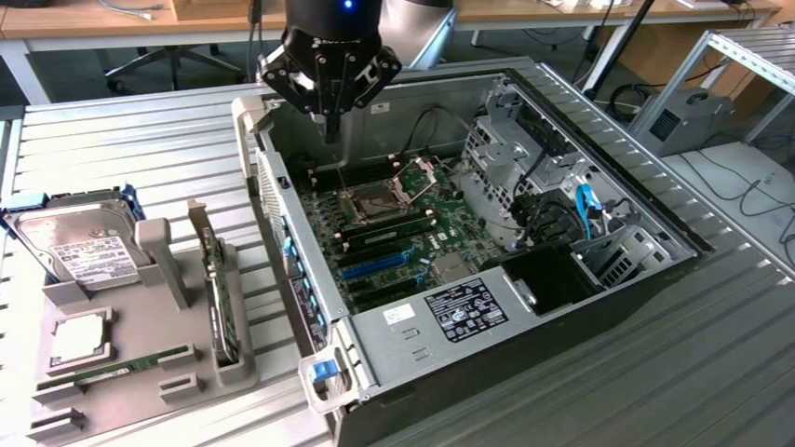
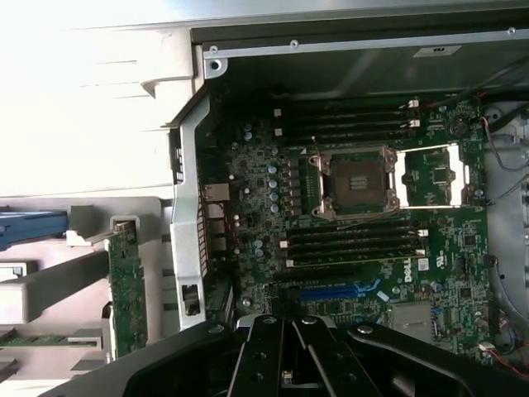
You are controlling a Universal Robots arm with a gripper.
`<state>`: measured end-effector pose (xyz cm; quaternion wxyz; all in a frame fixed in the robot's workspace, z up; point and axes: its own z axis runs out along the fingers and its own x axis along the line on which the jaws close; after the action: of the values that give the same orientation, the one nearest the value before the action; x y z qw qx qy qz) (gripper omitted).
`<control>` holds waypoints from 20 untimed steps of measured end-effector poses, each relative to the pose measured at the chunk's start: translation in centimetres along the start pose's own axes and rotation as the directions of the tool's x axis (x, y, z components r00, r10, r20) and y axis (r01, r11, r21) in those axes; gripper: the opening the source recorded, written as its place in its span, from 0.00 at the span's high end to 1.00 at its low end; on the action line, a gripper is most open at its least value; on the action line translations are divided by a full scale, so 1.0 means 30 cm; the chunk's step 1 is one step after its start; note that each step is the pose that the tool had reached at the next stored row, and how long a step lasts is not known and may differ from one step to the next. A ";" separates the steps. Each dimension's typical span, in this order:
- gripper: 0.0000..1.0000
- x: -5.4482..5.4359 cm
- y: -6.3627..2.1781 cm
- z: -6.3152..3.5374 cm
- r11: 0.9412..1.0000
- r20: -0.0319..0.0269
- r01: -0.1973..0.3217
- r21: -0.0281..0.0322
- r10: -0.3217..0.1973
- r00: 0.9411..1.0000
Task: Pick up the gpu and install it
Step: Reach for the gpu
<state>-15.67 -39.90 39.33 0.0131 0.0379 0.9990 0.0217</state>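
Robot tool, clenched on nothing, hangs over the open computer case, above its exposed motherboard. The gpu stands on edge in a grey holder on the slatted metal worktop, just beside the case on the exterior view's left and well apart from the tool. A hard drive sits in the same holder.
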 end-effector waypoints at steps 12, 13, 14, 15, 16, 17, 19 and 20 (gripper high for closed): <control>0.89 0.028 -0.002 -0.001 1.000 0.000 0.000 0.000 0.000 1.000; 0.89 0.030 -0.002 -0.001 1.000 0.000 0.000 0.000 0.000 1.000; 0.89 0.032 -0.002 -0.001 1.000 0.000 0.000 0.000 0.000 1.000; 0.89 0.034 -0.003 -0.001 1.000 0.000 0.000 0.000 0.000 1.000; 0.89 0.037 -0.003 -0.001 1.000 0.000 0.000 0.000 0.000 1.000; 0.89 0.038 -0.003 -0.001 1.000 0.000 0.000 0.000 0.000 1.000; 0.89 0.042 -0.003 -0.001 1.000 0.000 0.000 0.000 0.000 1.000; 0.89 0.044 -0.003 -0.001 1.000 0.000 0.000 0.000 0.000 1.000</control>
<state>-16.98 -39.89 39.33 0.0131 0.0379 0.9990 0.0217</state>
